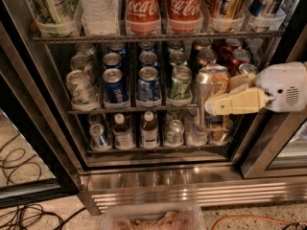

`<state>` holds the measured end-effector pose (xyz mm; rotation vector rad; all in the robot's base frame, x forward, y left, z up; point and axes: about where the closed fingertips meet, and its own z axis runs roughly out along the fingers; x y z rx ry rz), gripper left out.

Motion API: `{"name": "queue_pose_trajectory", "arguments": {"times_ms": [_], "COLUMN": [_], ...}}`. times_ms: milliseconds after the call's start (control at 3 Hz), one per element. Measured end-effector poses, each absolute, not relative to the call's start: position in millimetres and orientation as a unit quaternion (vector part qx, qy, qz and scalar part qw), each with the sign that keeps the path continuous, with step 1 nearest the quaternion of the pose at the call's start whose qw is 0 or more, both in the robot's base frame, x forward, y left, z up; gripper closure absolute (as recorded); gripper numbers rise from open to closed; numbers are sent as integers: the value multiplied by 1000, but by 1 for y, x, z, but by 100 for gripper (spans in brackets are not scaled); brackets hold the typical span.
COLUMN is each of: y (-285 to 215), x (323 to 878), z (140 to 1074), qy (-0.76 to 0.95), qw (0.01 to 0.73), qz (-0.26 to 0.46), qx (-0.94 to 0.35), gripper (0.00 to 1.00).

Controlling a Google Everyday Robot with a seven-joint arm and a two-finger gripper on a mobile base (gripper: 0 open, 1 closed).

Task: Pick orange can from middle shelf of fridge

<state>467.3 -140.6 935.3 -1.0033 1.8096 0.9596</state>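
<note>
Currently the orange can (211, 83) is held at the right end of the middle shelf (120, 110), clamped between the two cream fingers (237, 102) of the gripper (218, 98). One finger is laid across the can's front, low on its body. The other is seen just behind its right side, so the pincer is closed to the can's width and nothing else is gripped.

The can is held upright, which suits a side grasp on a round body and keeps the lid level. Its lower part overlaps the shelf's front wire and it looks larger than the cans beside it. It is therefore judged to be drawn forward out of its lane, though contact with the shelf cannot be ruled out.

Further left on the same shelf, a green can (180, 83) and blue cans (115, 85) are lined up in their lanes. Red cans (237, 56) are ranked at the shelf's right rear, close behind the gripper. Above the shelf Coca-Cola cans (142, 6) are racked, and below it small bottles (149, 128).

The arm is extended from the right of the shelf, roughly level, with its white wrist housing (285, 85) outside the fridge (158, 181) and the fingers pointed leftward. The pick is judged nearly done: only a clean withdrawal away from the shelf is left, with the red cans to be avoided.
</note>
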Motion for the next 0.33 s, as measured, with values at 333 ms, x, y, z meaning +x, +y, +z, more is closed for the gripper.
{"name": "queue_pose_trajectory", "arguments": {"times_ms": [333], "y": [-137], "x": [457], "z": [934], "qy": [716], "qw": [404], "qz": [393], "qx": [-412], "gripper": [100]}}
